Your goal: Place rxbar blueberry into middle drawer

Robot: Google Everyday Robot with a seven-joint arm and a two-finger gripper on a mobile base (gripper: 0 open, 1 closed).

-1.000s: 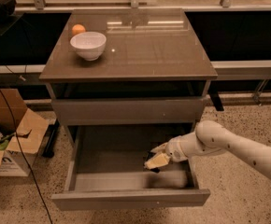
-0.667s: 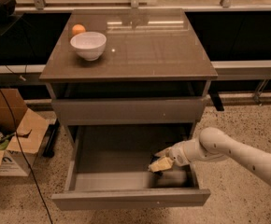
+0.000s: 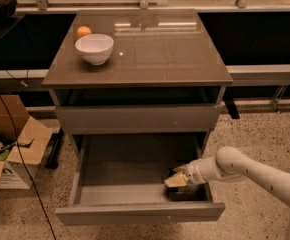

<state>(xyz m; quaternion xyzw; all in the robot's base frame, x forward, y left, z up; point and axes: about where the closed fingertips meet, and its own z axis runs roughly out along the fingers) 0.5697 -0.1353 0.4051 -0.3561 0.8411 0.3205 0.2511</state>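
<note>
**Gripper down at the drawer floor**

Over the last second your gripper [image 3: 177,180] has sunk lower and crept toward the front right corner of the open middle drawer [image 3: 120,171]. It now sits just above the floor there, inside the walls. That reads as the final part of the placing, which looks close to done but not finished. You cannot tell whether the gripper is apart or clamped. The bar does not show plainly: a dark patch [image 3: 189,192] directly under the gripper could be the bar or only shadow. Your best judgement is that the bar is at the gripper, already within the drawer.
</note>
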